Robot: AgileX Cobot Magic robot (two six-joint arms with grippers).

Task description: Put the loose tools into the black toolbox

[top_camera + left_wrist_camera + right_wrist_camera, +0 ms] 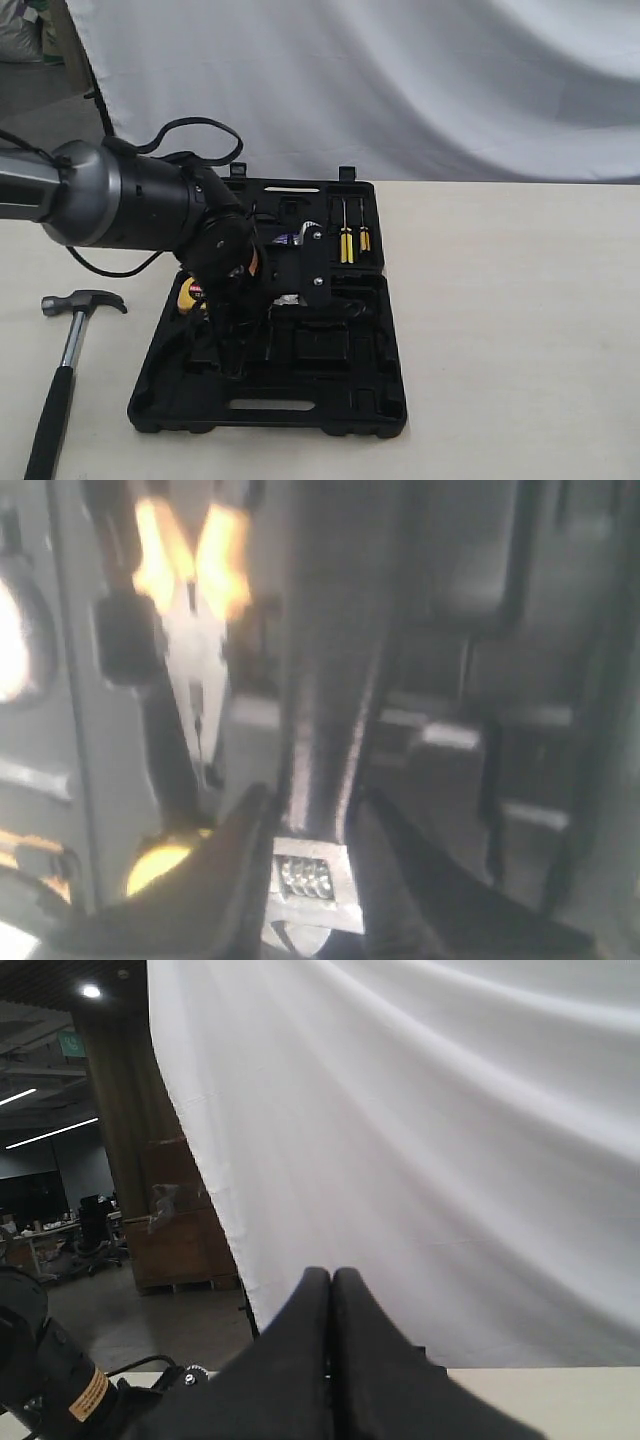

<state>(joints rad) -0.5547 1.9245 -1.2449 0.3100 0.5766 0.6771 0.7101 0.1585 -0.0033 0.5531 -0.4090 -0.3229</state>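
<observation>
The black toolbox (380,400) lies open in the middle of the table. My left gripper (235,352) reaches down into its near half, shut on the small silver adjustable wrench (310,880). The wrench's dark handle (335,660) runs away from the fingers over the case's recesses. The claw hammer (72,330) rests on the table left of the case, head away from me. A bit of blue-white label (284,239), perhaps the tape roll, shows in the far half behind the arm. My right gripper (331,1276) is shut and empty, raised toward the white curtain, and out of the exterior view.
Orange-handled pliers (195,590) sit in a recess beside the wrench. The yellow tape measure (190,293) lies in the case under the left arm. Yellow-handled screwdrivers (346,243) stand in the far half. A white curtain (400,80) hangs behind the table.
</observation>
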